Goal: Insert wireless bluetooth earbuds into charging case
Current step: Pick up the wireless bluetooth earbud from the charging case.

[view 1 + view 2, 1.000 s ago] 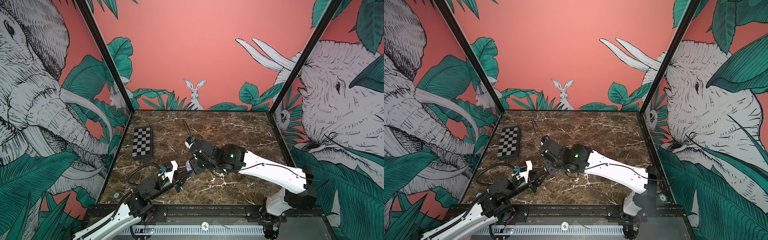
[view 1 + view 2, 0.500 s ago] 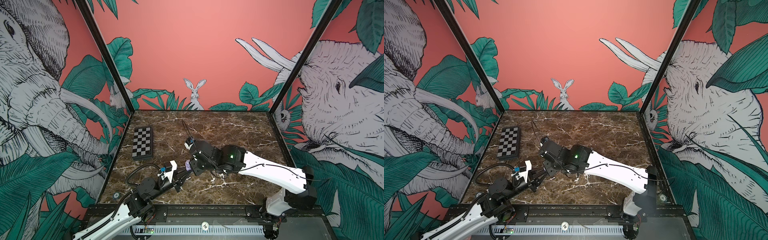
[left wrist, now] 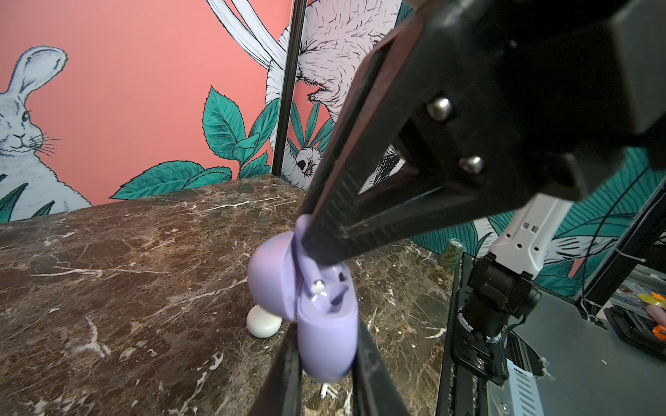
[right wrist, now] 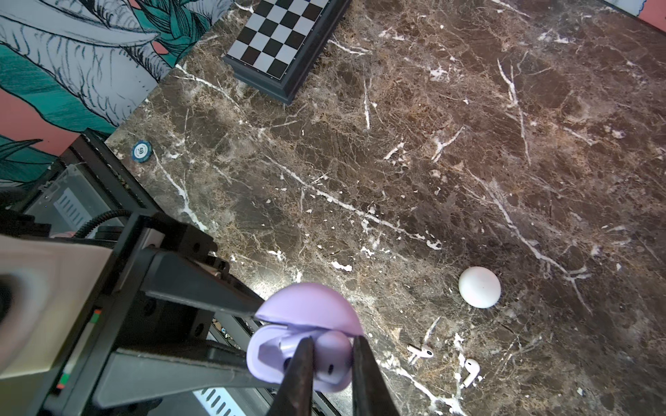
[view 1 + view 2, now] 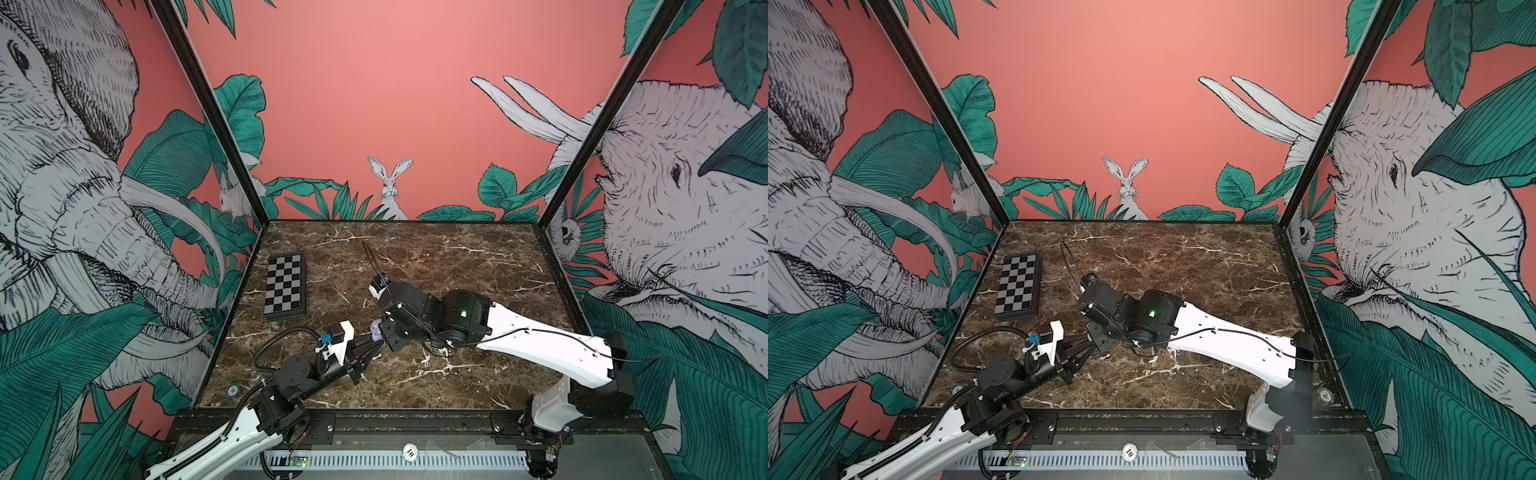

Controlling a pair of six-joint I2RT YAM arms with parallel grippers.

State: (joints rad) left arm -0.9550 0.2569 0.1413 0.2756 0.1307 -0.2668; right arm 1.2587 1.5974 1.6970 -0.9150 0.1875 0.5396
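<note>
My left gripper [image 3: 326,324] is clamped on the open lilac charging case [image 4: 310,306], raised over the near-middle of the marble table [image 4: 468,108]. My right gripper [image 4: 331,354] pinches a lilac earbud [image 4: 333,363] sitting in the case. Two white earbuds [image 4: 421,352] lie beside the white case [image 4: 479,287]. The near-left poker chip [image 4: 140,151] reads 50.

Bright even light, blurred wrist foregrounds

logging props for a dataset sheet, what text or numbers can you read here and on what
"10": round white disc on the grey base plate in front.
"50": blue poker chip on the marble table.
Chip at the right front corner: too small to read.
</note>
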